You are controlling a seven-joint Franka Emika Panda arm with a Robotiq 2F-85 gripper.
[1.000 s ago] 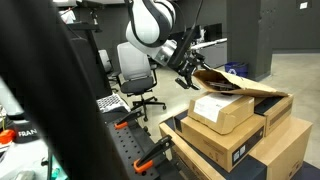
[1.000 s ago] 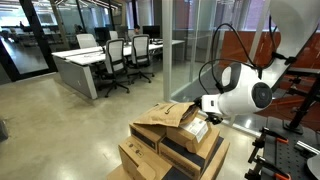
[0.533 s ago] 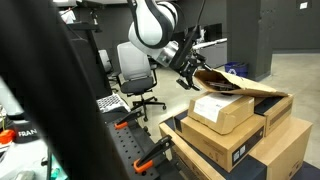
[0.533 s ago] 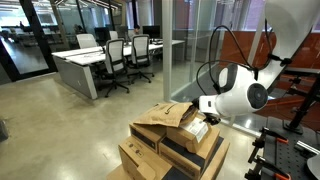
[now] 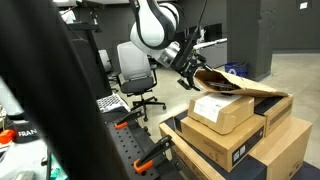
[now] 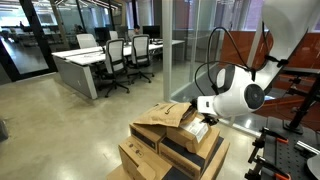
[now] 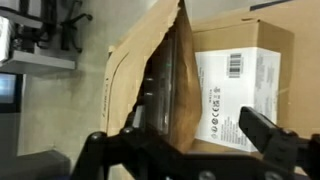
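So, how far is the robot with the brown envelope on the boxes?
Already done: the approach. The open jaws stand at the end of the brown envelope, which lies on the stacked cardboard boxes. In hand: lining up; in the wrist view the envelope's edge sits between the jaws, nothing gripped. Left, probably: closing on the envelope and lifting it.

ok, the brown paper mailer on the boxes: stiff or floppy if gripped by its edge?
Probably floppy: the brown paper mailer gapes open with a curled, creased mouth. Likely light for its size: thin paper walls, though a dark item shows inside. It may slide rather than lift when nudged, since it only rests loose on the cardboard boxes.
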